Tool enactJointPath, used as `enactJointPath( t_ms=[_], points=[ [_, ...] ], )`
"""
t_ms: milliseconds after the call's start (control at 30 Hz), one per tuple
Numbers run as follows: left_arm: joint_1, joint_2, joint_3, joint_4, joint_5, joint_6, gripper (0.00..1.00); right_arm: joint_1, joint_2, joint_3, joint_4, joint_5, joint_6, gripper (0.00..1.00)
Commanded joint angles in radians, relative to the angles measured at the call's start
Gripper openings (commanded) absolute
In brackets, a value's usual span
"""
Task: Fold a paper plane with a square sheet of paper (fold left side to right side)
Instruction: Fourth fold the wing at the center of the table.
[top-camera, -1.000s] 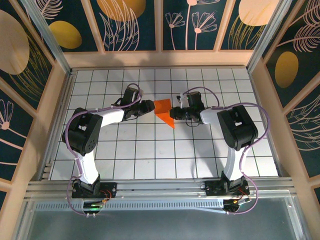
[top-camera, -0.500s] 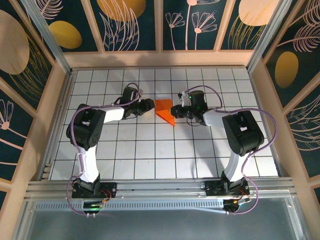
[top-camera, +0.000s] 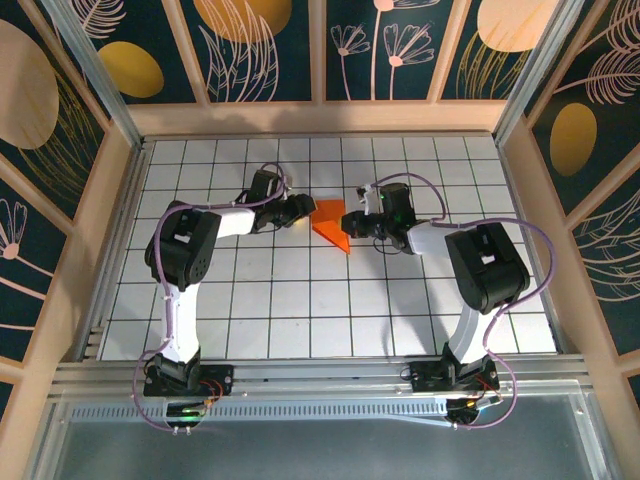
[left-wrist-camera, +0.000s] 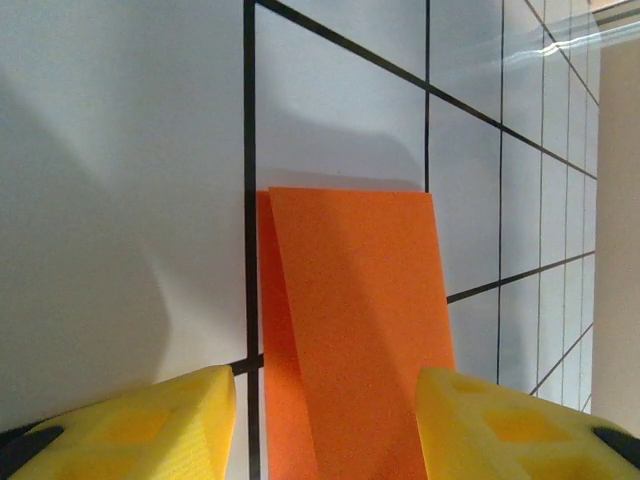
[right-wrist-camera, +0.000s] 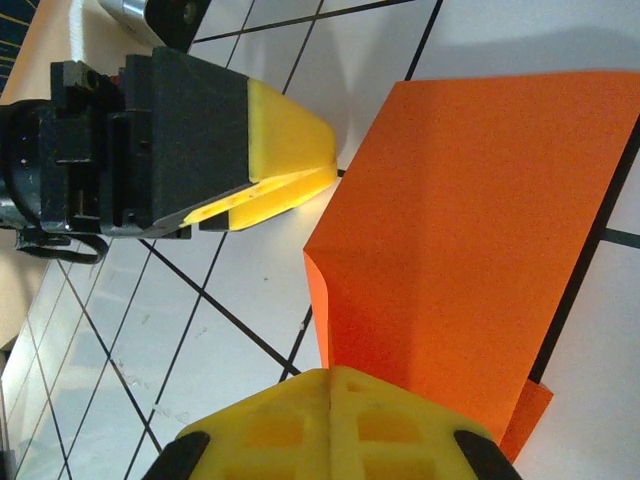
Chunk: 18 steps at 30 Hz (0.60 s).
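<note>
The orange square sheet of paper (top-camera: 328, 221) lies folded into a tapering wedge near the middle of the grid table (top-camera: 300, 300). My left gripper (top-camera: 306, 209) is open at the paper's left end. In the left wrist view its yellow fingers (left-wrist-camera: 135, 425) straddle the paper (left-wrist-camera: 350, 310) without touching it. My right gripper (top-camera: 349, 222) sits at the paper's right end. Seen from the right wrist, it (right-wrist-camera: 329, 373) is shut on a raised folded edge of the paper (right-wrist-camera: 470, 230). The left gripper's yellow fingers (right-wrist-camera: 285, 135) face it across the sheet.
Wooden walls (top-camera: 115, 200) with dark patterned panels enclose the table on three sides. A metal rail (top-camera: 320, 375) with both arm bases runs along the near edge. Bare white tiles surround the paper.
My left gripper has moved right, up to the paper's left end, and its arm has stretched out. The right gripper has closed fully on the paper's edge and barely moved.
</note>
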Motion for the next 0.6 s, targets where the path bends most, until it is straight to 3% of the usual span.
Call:
enactJointPath(
  t_ms=[0, 300, 567],
  points=[
    [0.003, 0.037, 0.031, 0.024, 0.045, -0.018, 0.49, -0.005, -0.037, -0.014, 0.037, -0.022, 0.016, 0.0],
    [0.001, 0.087, 0.065, 0.038, 0.093, -0.034, 0.4, -0.007, -0.036, -0.015, 0.049, -0.03, 0.023, 0.0],
    [-0.008, 0.106, 0.084, 0.035, 0.102, -0.036, 0.23, -0.008, -0.033, -0.021, 0.055, -0.032, 0.026, 0.0]
  ],
)
